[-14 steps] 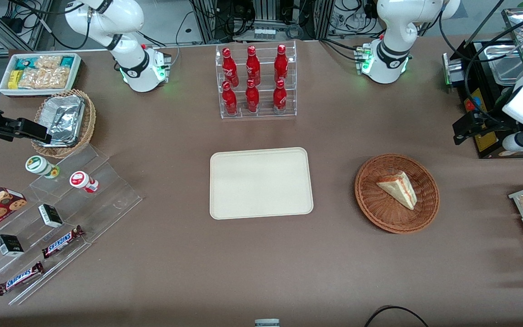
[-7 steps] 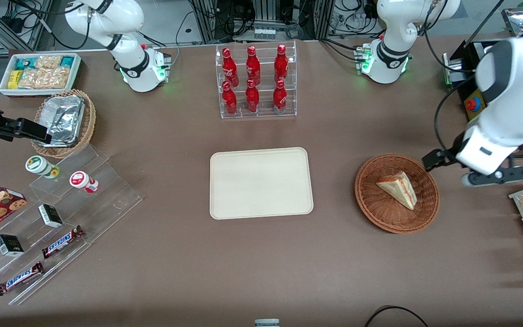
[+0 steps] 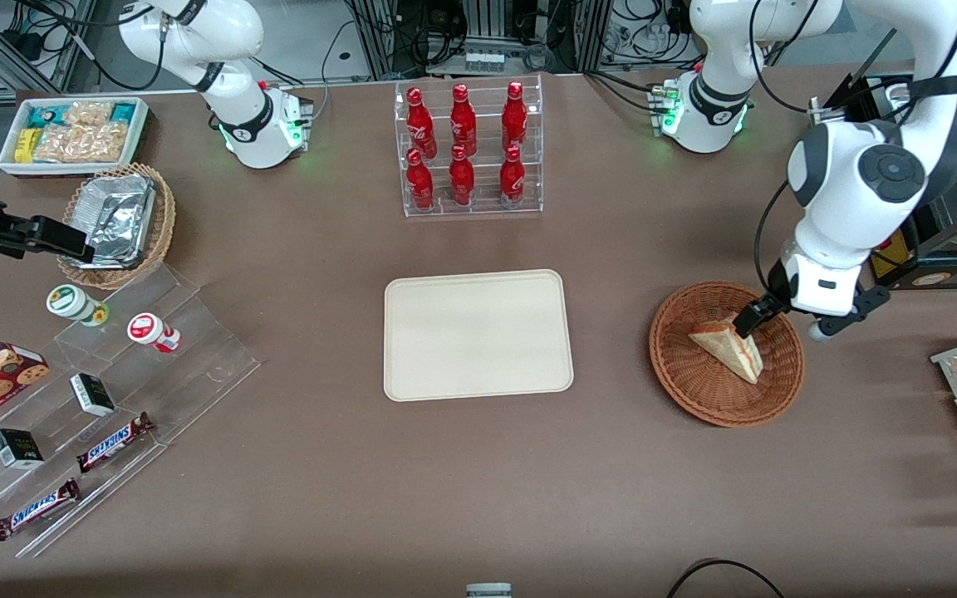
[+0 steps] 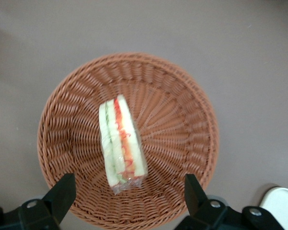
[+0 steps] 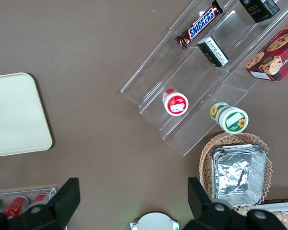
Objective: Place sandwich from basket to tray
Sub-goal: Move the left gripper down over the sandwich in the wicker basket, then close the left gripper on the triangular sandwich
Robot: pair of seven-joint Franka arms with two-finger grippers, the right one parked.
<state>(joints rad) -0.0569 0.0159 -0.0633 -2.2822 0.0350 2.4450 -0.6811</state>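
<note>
One sandwich (image 4: pixel 121 143) in basket (image 4: pixel 182 100); gripper (image 4: pixel 127 191) spread wide above.

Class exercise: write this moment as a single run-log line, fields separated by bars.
phase: approach | tool: open, above basket | sandwich: lying in basket, not gripped | tray: bare | next: probably lower and grip

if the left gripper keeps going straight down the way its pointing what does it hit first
Most likely the sandwich. The left gripper hangs open above the basket, fingers spread on either side of the wedge's end. How high it hangs is hard to judge.
</note>
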